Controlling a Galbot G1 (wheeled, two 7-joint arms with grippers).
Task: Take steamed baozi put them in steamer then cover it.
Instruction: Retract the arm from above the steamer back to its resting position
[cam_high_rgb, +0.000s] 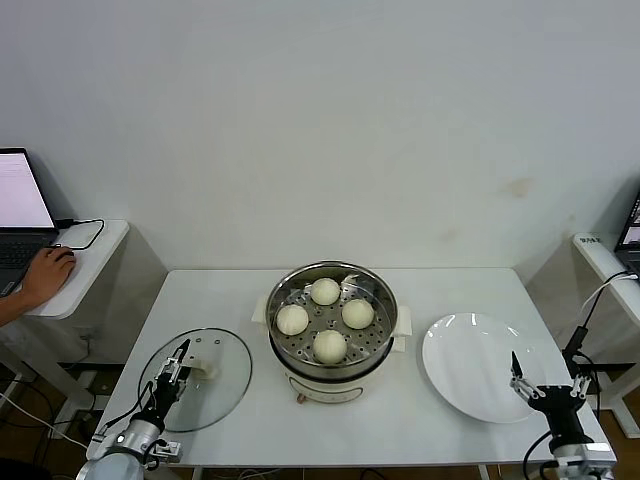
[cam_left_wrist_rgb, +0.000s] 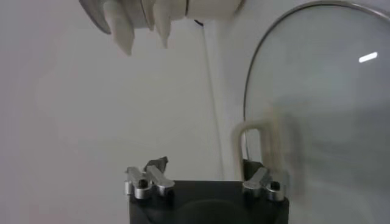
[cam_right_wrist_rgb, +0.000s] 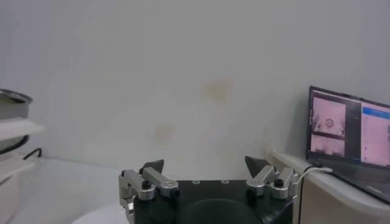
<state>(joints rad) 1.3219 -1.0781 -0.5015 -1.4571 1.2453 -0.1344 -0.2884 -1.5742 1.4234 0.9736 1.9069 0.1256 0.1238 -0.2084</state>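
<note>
The steamer (cam_high_rgb: 378, 340), a shiny steel pot on a white base, stands at the table's middle. Four cream-white baozi lie on its perforated tray: (cam_high_rgb: 325, 291), (cam_high_rgb: 292, 319), (cam_high_rgb: 358, 313), (cam_high_rgb: 330, 345). The clear glass cover (cam_high_rgb: 215, 400) lies flat on the table to the steamer's left. My left gripper (cam_high_rgb: 172, 372) is open, low over the cover, right beside its white bar handle (cam_high_rgb: 207, 369). In the left wrist view the handle (cam_left_wrist_rgb: 262, 143) stands by one finger of the gripper (cam_left_wrist_rgb: 204, 170), with the glass (cam_left_wrist_rgb: 323, 109) beyond. My right gripper (cam_high_rgb: 540, 387) is open and empty at the front right.
An empty white plate (cam_high_rgb: 470, 375) lies right of the steamer, just by my right gripper (cam_right_wrist_rgb: 206, 165). A side table with a laptop and a person's hand (cam_high_rgb: 45, 275) stands at the left. Another side table with a laptop (cam_right_wrist_rgb: 350, 131) stands at the right.
</note>
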